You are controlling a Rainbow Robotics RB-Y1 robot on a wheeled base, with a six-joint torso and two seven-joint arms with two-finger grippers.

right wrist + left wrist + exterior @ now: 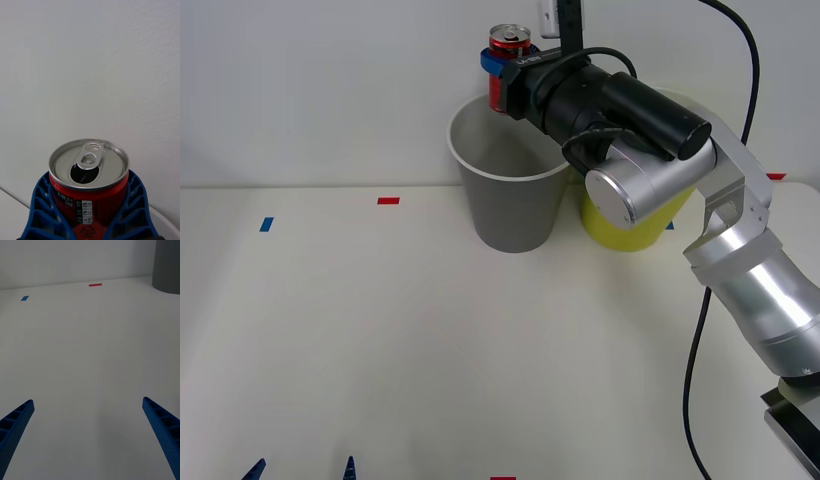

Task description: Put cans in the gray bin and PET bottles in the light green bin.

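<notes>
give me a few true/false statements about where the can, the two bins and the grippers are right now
1. The right gripper holds the red can upright above the gray bin. True.
2. The can is already lying inside the light green bin. False: it is in the blue fingers, up over the gray bin's far rim.
3. The can's top has been opened. True: the hole under the pull tab shows dark.
4. The left gripper is shut on a bottle. False: its fingers are spread apart over bare table, holding nothing.
5. The gray bin stands to the robot's right of the light green bin. False: it stands on its left, right beside it.
</notes>
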